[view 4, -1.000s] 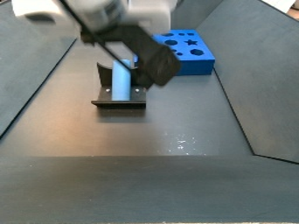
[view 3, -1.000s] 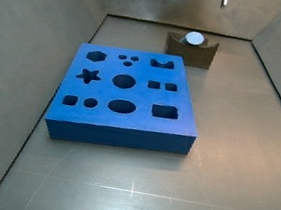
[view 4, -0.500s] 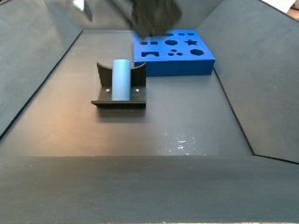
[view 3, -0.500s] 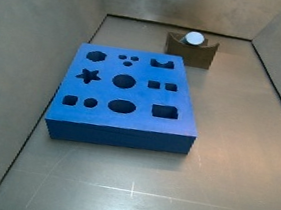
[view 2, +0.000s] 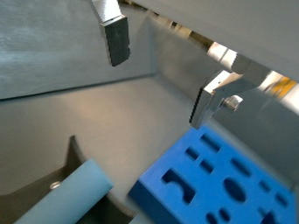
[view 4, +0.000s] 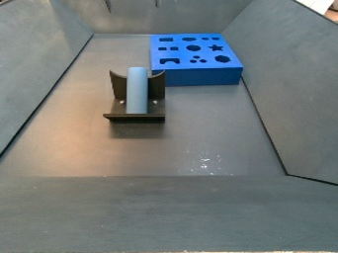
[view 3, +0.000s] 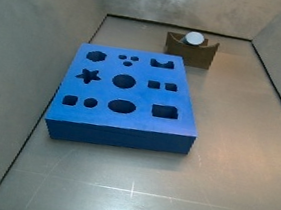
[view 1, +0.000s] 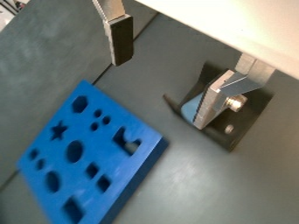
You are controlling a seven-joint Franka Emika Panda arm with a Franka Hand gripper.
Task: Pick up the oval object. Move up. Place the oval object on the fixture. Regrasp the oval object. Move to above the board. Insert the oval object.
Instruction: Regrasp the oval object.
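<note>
The pale grey-blue oval object (view 3: 194, 39) rests in the notch of the fixture (view 3: 192, 55) at the back of the floor. Both also show in a side view, the oval object (view 4: 136, 87) lying along the fixture (view 4: 132, 118). The blue board (view 3: 122, 94) lies apart from them, also seen in a side view (view 4: 196, 57). My gripper (view 1: 163, 92) is open and empty, high above the floor, with the board (view 1: 82, 157) and the fixture (view 1: 246, 118) far below. In a wrist view the gripper (view 2: 159, 90) shows above the oval object (view 2: 70, 197). The gripper is almost out of both side views.
Grey walls slope up around the dark floor (view 3: 130, 186). The board (view 2: 222, 175) fills much of the floor beside the fixture (view 2: 73, 157).
My gripper has risen from the fixture and almost left both side views. The oval object stays in the fixture's notch.
</note>
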